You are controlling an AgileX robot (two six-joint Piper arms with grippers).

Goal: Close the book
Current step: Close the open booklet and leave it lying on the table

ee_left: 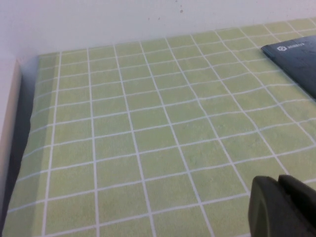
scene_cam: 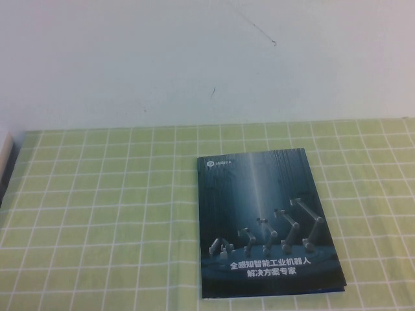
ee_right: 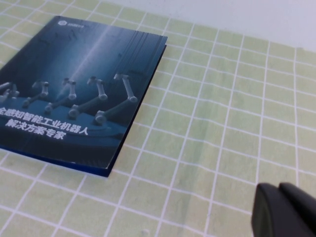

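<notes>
Neither pincer is seen in the high view, so both arms are judged to be held back off the desk's working area. Only a dark tip of the left pincer (ee_left: pixel 284 207) is caught at the edge of its own wrist view, above bare green checked tablecloth (ee_left: pixel 148 148), with a corner of the book (ee_left: pixel 294 61) well apart from it. A like dark tip of the right pincer (ee_right: pixel 286 210) is shown in the right wrist view, above the cloth and near the book (ee_right: pixel 74 94) but clear of it. How far either pincer is open cannot be told from so little of it; nothing is seen to be held by either, and the book is touched by neither. In the high view the book (scene_cam: pixel 266 223) is found right of centre in the lower half of the frame, lying flat on the tablecloth (scene_cam: pixel 97 214) with its dark blue front cover up, printed with a row of robot arms and white Chinese lettering. The cover is laid square over the pages and no open spread is visible. The closing is therefore judged to be done, and nothing further appears to be left beyond keeping both arms clear.
</notes>
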